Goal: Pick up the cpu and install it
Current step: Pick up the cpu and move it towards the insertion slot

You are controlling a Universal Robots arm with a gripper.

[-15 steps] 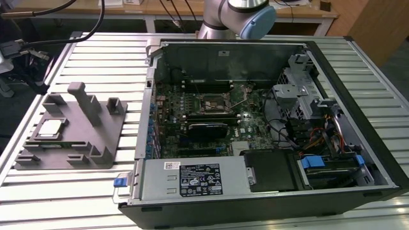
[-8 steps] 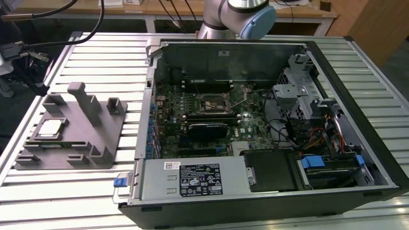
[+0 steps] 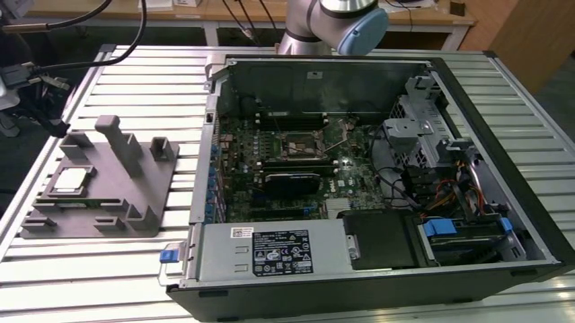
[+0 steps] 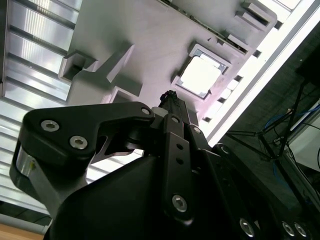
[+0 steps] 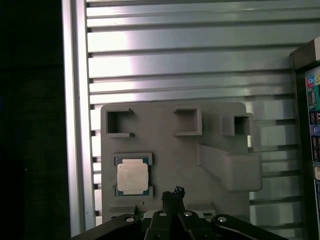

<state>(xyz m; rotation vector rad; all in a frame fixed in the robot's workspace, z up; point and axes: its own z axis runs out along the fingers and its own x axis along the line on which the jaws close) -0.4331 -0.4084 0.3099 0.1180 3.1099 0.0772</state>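
Standing by the table (image 3: 134, 81): the cpu (image 3: 72, 180) sits flat in a shallow square pocket of the grey tray (image 3: 144, 195), silvery top up, pale rim showing. The tray w/ its upright posts lies on the slatted table at the exterior view's left of the open computer case (image 3: 359, 299), close to it but apart. Inside the case the green motherboard (image 3: 247, 151) lies face up w/ the socket (image 3: 297, 143) near its middle. No chip seen in it from here.

The arm (image 3: 328, 20) shows at the far edge of the table, behind the case.

In the first wrist view the gripper (image 5: 173, 192) hangs over the tray (image 5: 165, 150), its dark tip near the cpu (image 5: 133, 176) but off to one side, not on it. The fingers look drawn together to one narrow tip, nothing between them.

The second wrist view gives the same: gripper (image 4: 170, 95) closed up and empty, tip pointing toward the tray (image 4: 115, 30), w/ the cpu (image 4: 200, 75) just past it in its pocket, untouched.
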